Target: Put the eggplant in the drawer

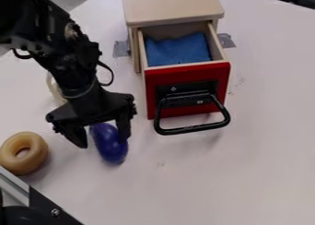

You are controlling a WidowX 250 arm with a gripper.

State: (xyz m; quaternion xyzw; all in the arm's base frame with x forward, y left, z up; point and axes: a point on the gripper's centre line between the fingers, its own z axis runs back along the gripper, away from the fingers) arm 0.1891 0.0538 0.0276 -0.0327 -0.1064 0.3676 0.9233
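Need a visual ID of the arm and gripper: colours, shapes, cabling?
Arm: black, chunky segmented links, thin black cable looping out at the side, a lighter band near the wrist. Gripper: black, wide crossbar body, two thick tapering fingers.

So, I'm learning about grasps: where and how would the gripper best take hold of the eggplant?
Probably across its middle, from above, fingers closing on the two long sides. The eggplant lies on the table, longer than it is wide, and the gripper hangs over it, fingers apart.
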